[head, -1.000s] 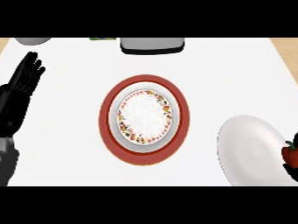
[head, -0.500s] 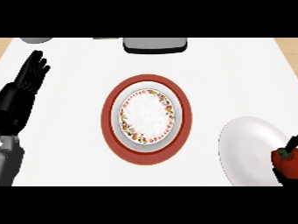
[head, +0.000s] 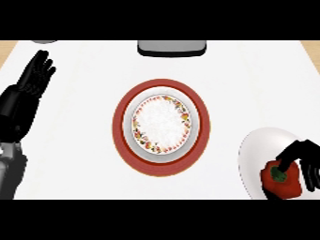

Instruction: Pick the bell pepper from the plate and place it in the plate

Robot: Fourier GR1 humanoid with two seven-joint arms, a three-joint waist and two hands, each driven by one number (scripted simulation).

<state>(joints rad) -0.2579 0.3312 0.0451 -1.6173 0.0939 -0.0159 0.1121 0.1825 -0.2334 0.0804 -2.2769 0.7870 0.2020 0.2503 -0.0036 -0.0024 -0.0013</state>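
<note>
At the counter's near right corner, a plain white round plate [head: 255,154] is lying under a red bell pepper with a green stem [head: 281,180]; the black right hand [head: 309,161] is curling its fingers round the pepper, which it is holding over the plate's near part. Near left, the black left hand [head: 25,96] is resting open, fingers straight and pointing up. At centre, a white plate with a flowered rim [head: 162,123] is lying on a red round plate [head: 160,126]. At the far edge, a grey rectangular object [head: 172,48] is showing partly.
</note>
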